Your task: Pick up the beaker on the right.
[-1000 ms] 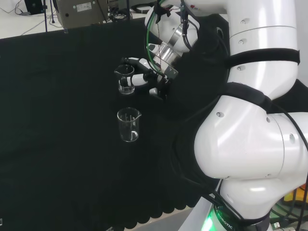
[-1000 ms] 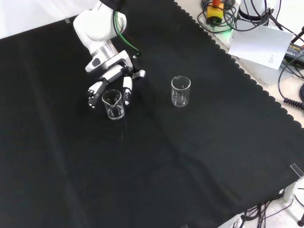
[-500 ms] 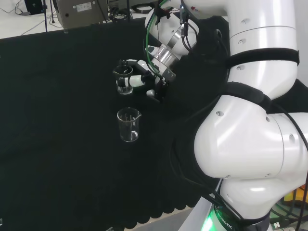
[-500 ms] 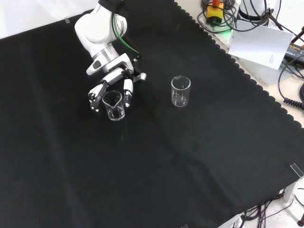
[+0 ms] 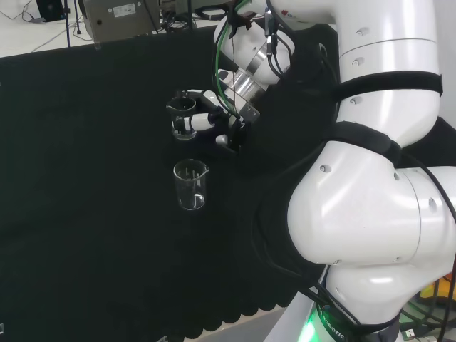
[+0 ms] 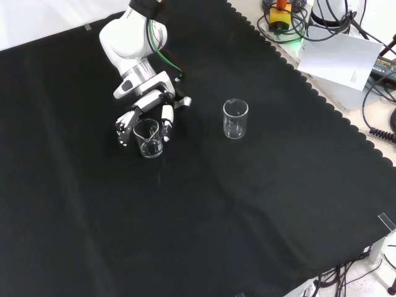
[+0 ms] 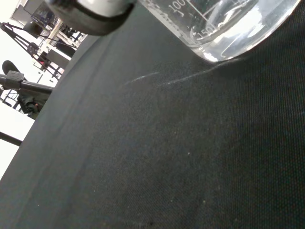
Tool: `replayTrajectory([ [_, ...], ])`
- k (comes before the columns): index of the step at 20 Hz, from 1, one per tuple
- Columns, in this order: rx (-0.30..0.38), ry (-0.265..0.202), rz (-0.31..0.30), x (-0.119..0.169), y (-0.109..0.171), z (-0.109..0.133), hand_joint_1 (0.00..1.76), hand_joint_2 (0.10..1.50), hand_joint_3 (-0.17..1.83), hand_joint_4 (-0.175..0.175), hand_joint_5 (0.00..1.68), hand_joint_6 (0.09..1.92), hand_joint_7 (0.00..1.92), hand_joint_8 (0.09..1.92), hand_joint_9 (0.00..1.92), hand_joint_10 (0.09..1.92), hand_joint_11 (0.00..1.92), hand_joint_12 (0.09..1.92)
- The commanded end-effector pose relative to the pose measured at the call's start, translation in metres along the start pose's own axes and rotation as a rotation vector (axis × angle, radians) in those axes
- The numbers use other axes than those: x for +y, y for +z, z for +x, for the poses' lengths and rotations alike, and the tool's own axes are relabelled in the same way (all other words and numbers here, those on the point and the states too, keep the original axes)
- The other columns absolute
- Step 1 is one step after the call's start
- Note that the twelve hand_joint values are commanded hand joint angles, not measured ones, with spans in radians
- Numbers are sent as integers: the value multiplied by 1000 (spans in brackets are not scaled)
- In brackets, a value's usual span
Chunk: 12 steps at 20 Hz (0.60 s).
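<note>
While the robot hand (image 6: 146, 119) has its fingers open on either side of one beaker (image 6: 148, 137), a second beaker (image 6: 235, 119) stands by itself on the bench (image 6: 260, 204).

Going left to right in the front view: first comes the robot hand w/ its fingers open on both sides of the first beaker. That beaker sits just in front of the palm, upright, mouth up. Next, well apart to the right, is the free beaker, also upright, w/ nothing touching it.

In the head view the two switch about. The first beaker (image 5: 183, 118) is farther off, w/ the robot hand (image 5: 214, 121) coming at it from the right. The free beaker (image 5: 190, 185) is nearer the camera, below it.

The wrist view shows the glass bottom of the first beaker (image 7: 224, 28) up close. It looks like it is touching the black cloth or just off it, but I can't tell which.

What counts most for the next move: the first beaker is right inside the open fingers, standing tall, so they must close on it before going straight up. The task says "on the right". Which beaker that means depends on the view, so I can't be sure this is the one meant.
</note>
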<state>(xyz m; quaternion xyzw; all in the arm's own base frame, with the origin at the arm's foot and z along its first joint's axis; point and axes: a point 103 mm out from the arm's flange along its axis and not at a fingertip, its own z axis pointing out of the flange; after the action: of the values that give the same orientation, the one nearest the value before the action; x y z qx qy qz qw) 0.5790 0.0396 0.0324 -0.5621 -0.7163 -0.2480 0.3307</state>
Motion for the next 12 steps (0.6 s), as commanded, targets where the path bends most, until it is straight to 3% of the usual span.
replayTrajectory([
  [1,10,16,-32,1,-1,0,1012,890,-175,-33,503,586,324,759,476,596,107,1344],
  [2,13,18,-44,1,-1,1,1049,915,-175,-27,559,834,396,769,536,600,160,1334],
  [4,23,25,-78,2,-2,3,1115,967,-175,-21,686,1124,555,796,673,613,297,1307],
  [5,44,30,-98,3,-4,3,1123,1039,-175,-26,825,1080,653,814,768,607,409,1266],
  [6,53,34,-112,3,-7,4,1140,1078,-175,-58,961,970,793,839,883,611,576,1195],
  [7,48,35,-135,3,-10,5,1187,1101,-175,-66,1035,960,954,753,982,609,731,1112],
  [9,38,37,-171,3,-19,6,1249,1092,-175,-21,1111,894,1254,447,1175,578,1033,926],
  [12,-9,17,-193,4,-37,12,1280,1064,-175,-7,1167,765,1495,112,1351,453,1266,747],
])
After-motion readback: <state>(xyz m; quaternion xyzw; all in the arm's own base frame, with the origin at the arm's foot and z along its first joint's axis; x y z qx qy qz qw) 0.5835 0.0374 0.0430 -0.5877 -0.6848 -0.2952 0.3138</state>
